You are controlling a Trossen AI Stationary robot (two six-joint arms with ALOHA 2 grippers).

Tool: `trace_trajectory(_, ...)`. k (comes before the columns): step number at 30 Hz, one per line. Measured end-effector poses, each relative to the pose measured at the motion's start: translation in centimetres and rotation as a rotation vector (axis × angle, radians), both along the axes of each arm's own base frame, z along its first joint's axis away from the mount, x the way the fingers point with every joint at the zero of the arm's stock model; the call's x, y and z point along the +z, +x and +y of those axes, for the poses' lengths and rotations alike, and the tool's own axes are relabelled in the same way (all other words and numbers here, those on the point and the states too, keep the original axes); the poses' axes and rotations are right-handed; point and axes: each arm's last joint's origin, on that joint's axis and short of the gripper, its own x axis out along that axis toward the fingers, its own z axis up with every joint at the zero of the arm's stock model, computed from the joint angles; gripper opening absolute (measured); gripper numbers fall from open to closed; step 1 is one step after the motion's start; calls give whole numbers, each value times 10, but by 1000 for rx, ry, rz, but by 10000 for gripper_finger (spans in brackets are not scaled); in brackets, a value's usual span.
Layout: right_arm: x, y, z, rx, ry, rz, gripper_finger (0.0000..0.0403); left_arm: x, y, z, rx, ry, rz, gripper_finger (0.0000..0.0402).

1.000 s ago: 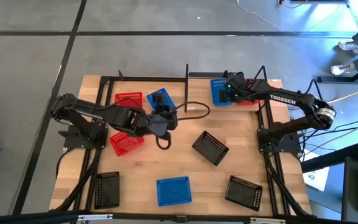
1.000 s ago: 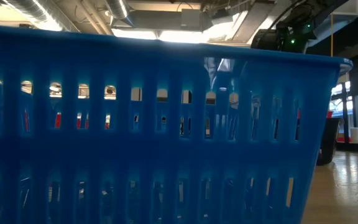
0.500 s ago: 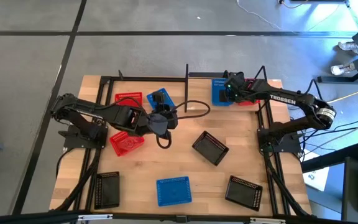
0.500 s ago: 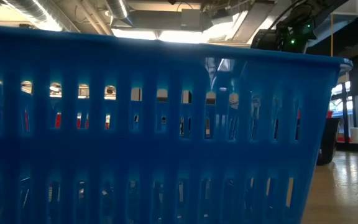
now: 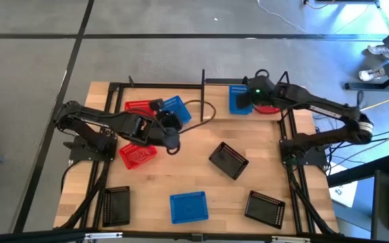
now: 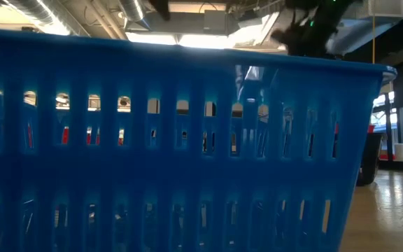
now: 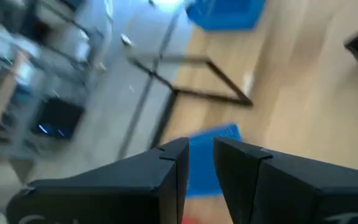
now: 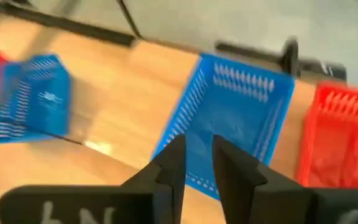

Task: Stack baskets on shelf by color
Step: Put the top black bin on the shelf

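In the high view my left gripper [image 5: 167, 116] is part open at a tilted blue basket [image 5: 177, 108] next to a red basket [image 5: 138, 106] on the left part of the shelf [image 5: 203, 82]. The left wrist view shows that blue basket [image 7: 211, 163] just past the gripper [image 7: 201, 152]. My right gripper [image 5: 248, 94] hangs open, holding nothing, above a second blue basket [image 5: 239, 100] on the right part of the shelf. The right wrist view has this gripper [image 8: 199, 149] over that basket [image 8: 232, 118], with a red basket [image 8: 340, 134] beside it. My left gripper holds nothing; the blue basket lies beyond it and shows in the narrow gap between the two fingers. The fingers come at it slanting from the table's near-left side. The basket sits tilted.
On the tabletop lie a red basket [image 5: 137, 155], a blue basket [image 5: 188, 206] and three black baskets [image 5: 228, 160] [image 5: 117, 204] [image 5: 262, 206]. A dark cable [image 5: 204, 111] loops beside the left gripper. The near blue basket's wall [image 6: 187, 154] fills the low view.
My left gripper has moved a little toward the table's far-left corner, and the blue basket has not gone with it. My right arm has risen above the blue basket on the shelf's right part, which has stayed in place.
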Motion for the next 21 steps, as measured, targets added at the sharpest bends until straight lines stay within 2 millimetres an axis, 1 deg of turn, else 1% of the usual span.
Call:
trace_trajectory(3, 24, -5, 16, 170, -92, -8, 76, 3, -11, 1, 64, -116, -63, 67)
trace_trajectory(6, 42, -11, 35, 462, -140, -22, 76, 6, -25, 3, 117, -239, -99, 67)
trace_trajectory(8, 47, -16, 48, 652, -131, -59, 76, 9, -27, 3, 134, -327, -142, 67)
trace_trajectory(9, 49, -18, 54, 740, -113, -78, 76, 9, -31, 4, 141, -358, -132, 67)
trace_trajectory(12, 46, -25, 68, 914, 0, -111, 76, 12, -36, 3, 138, -432, -139, 67)
trace_trajectory(14, 42, -28, 76, 969, 93, -85, 76, 10, -34, 3, 140, -446, -140, 67)
trace_trajectory(16, 34, -29, 83, 968, 183, -18, 76, 9, -34, 2, 143, -451, -135, 67)
trace_trajectory(19, 23, -25, 90, 925, 287, 76, 76, 10, -35, 1, 140, -453, -140, 67)
trace_trajectory(21, 17, -18, 93, 881, 350, 105, 76, 10, -35, 1, 142, -454, -142, 67)
